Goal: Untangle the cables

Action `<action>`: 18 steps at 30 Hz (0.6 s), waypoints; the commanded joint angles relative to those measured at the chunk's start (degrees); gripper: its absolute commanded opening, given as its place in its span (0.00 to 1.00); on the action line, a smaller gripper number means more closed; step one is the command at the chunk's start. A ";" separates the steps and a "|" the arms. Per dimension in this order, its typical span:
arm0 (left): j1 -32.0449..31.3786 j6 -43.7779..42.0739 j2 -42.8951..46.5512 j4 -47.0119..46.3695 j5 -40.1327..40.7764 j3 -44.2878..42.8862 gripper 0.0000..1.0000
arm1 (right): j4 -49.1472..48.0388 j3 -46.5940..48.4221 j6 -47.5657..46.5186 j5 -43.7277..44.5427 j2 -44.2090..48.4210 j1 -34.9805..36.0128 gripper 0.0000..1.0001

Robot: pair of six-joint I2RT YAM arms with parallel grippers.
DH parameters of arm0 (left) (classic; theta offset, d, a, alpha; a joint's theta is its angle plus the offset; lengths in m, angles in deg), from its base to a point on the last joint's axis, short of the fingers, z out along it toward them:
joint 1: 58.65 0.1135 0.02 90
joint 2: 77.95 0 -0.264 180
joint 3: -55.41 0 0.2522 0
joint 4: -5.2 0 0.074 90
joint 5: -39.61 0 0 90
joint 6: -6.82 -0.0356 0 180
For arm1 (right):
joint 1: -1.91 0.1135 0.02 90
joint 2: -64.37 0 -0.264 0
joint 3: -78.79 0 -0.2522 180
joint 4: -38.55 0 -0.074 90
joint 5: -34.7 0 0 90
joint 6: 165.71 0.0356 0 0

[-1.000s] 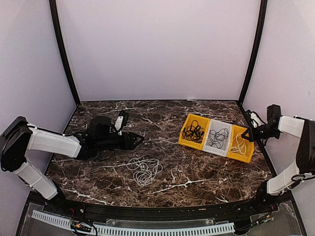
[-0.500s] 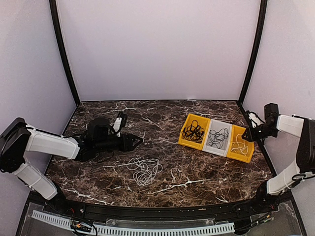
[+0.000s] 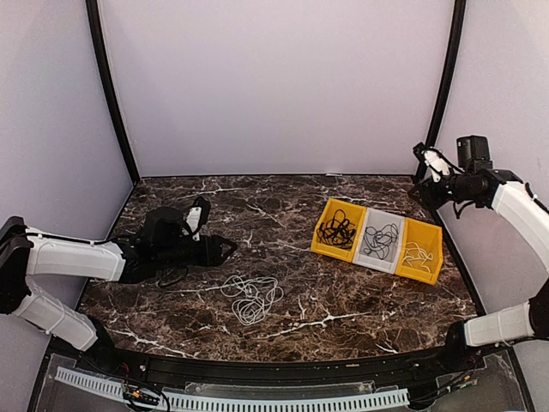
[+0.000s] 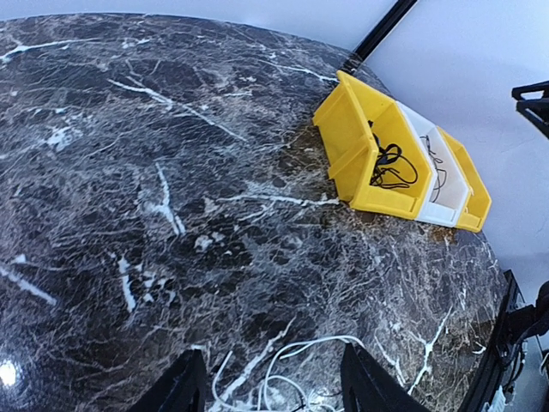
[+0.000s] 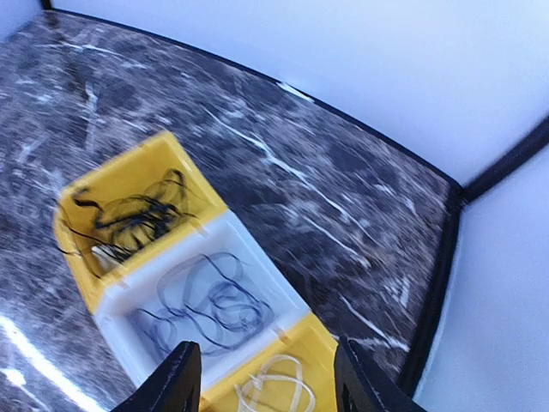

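While a black cable (image 3: 338, 230), a grey cable (image 3: 381, 240) and a white cable (image 3: 417, 254) lie in the bins (image 4: 347, 146), we see a loose white cable (image 3: 251, 297) on the worktop (image 3: 343, 300) well left of them; left claw (image 4: 274, 382) and right claw (image 5: 266, 369) both gape empty.

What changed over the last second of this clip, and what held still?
The right claw rose from beside the bins and swung toward the back right corner, open and empty. The left claw drew back leftward a little, also open. The loose white cable on the table and the black and grey cables in the bins stayed put.
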 commanded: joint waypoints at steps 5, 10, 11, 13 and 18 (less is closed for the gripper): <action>5.02 5.54 6.80 10.97 7.45 5.48 0.57 | 7.20 16.30 -0.34 -16.45 -17.93 22.89 0.49; 8.09 6.96 10.63 12.36 9.15 8.50 0.57 | 9.80 28.82 -0.77 -18.43 -31.64 36.72 0.50; 8.47 7.25 11.12 13.01 9.68 8.88 0.57 | 9.93 31.05 -0.18 -20.09 -33.52 37.88 0.50; 9.19 8.08 12.75 14.54 10.85 8.98 0.57 | 11.25 36.17 1.18 -22.24 -40.06 42.33 0.50; 10.12 8.04 17.32 17.68 12.92 8.25 0.57 | 14.29 47.25 1.13 -22.96 -52.68 50.50 0.52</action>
